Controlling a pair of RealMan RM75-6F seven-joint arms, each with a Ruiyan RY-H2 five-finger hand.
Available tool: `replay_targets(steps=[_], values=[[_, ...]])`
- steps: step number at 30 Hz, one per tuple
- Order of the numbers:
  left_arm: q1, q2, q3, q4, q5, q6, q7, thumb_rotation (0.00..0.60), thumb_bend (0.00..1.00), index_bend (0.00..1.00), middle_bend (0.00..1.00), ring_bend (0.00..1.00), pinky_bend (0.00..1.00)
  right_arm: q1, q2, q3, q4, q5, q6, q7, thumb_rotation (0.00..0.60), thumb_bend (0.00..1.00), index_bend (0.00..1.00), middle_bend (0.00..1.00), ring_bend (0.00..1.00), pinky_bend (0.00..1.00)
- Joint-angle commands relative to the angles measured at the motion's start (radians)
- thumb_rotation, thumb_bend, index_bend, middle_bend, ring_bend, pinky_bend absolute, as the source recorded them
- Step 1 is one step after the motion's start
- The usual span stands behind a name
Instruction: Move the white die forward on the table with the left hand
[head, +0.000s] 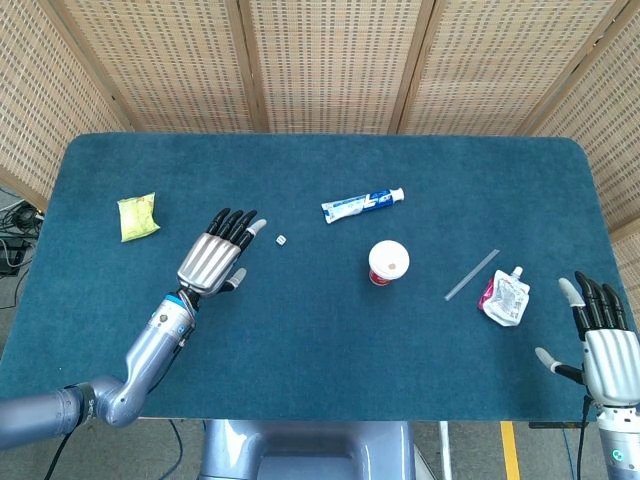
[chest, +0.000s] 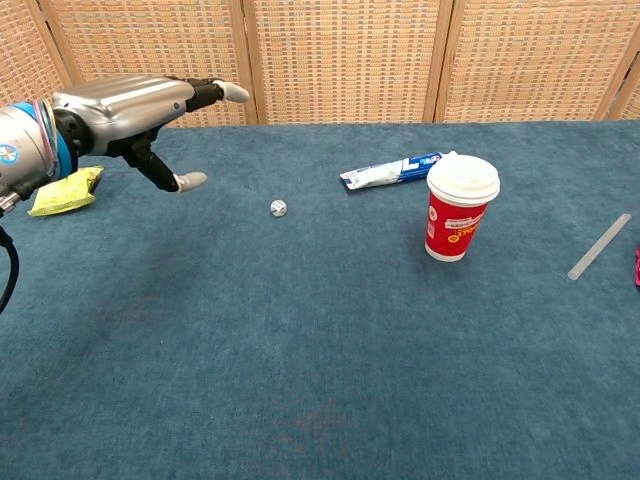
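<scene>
The white die (head: 281, 240) (chest: 278, 208) lies alone on the blue table (head: 320, 330), a short way right of my left hand. My left hand (head: 217, 256) (chest: 135, 108) hovers above the table with its fingers spread and holds nothing. My right hand (head: 603, 345) is at the table's front right edge, fingers spread and empty; the chest view does not show it.
A toothpaste tube (head: 362, 204) (chest: 391, 171) lies behind a red cup with a white lid (head: 388, 262) (chest: 460, 206). A clear straw (head: 471, 274) (chest: 599, 246) and a white pouch (head: 503, 297) lie to the right. A yellow-green packet (head: 138, 216) (chest: 63, 190) sits at the left.
</scene>
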Motion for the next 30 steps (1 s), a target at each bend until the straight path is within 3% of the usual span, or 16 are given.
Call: replay_targets(steps=[1, 4, 9, 14, 23, 30], values=[[0.011, 0.007, 0.008, -0.014, 0.011, 0.017, -0.009, 0.6, 0.38, 0.01, 0.0, 0.0, 0.0, 0.0, 0.0, -0.001, -0.001, -0.001, -0.001, -0.003, 0.6, 0.08, 0.05, 0.0, 0.0, 0.0], [0.039, 0.019, 0.024, -0.037, 0.037, 0.06, -0.022, 0.6, 0.36, 0.0, 0.0, 0.0, 0.0, 0.0, 0.001, -0.001, -0.002, 0.0, -0.002, -0.005, 0.6, 0.08, 0.05, 0.0, 0.0, 0.0], [0.11, 0.039, 0.06, -0.081, 0.088, 0.173, -0.024, 0.6, 0.13, 0.0, 0.0, 0.0, 0.0, 0.0, 0.002, 0.0, -0.002, 0.004, -0.004, -0.005, 0.6, 0.08, 0.05, 0.0, 0.0, 0.0], [0.21, 0.08, 0.125, -0.134, 0.139, 0.315, 0.025, 0.6, 0.03, 0.0, 0.0, 0.0, 0.0, -0.001, 0.002, 0.002, -0.002, 0.008, -0.003, -0.013, 0.6, 0.08, 0.05, 0.0, 0.0, 0.0], [0.382, 0.187, 0.267, -0.225, 0.229, 0.463, 0.029, 0.6, 0.0, 0.0, 0.0, 0.0, 0.0, -0.004, 0.01, -0.009, -0.032, 0.01, -0.017, -0.066, 0.6, 0.08, 0.02, 0.0, 0.0, 0.0], [0.471, 0.233, 0.316, -0.235, 0.284, 0.531, -0.003, 0.6, 0.0, 0.0, 0.0, 0.0, 0.0, -0.001, 0.012, -0.021, -0.061, -0.017, -0.018, -0.107, 0.6, 0.08, 0.02, 0.0, 0.0, 0.0]])
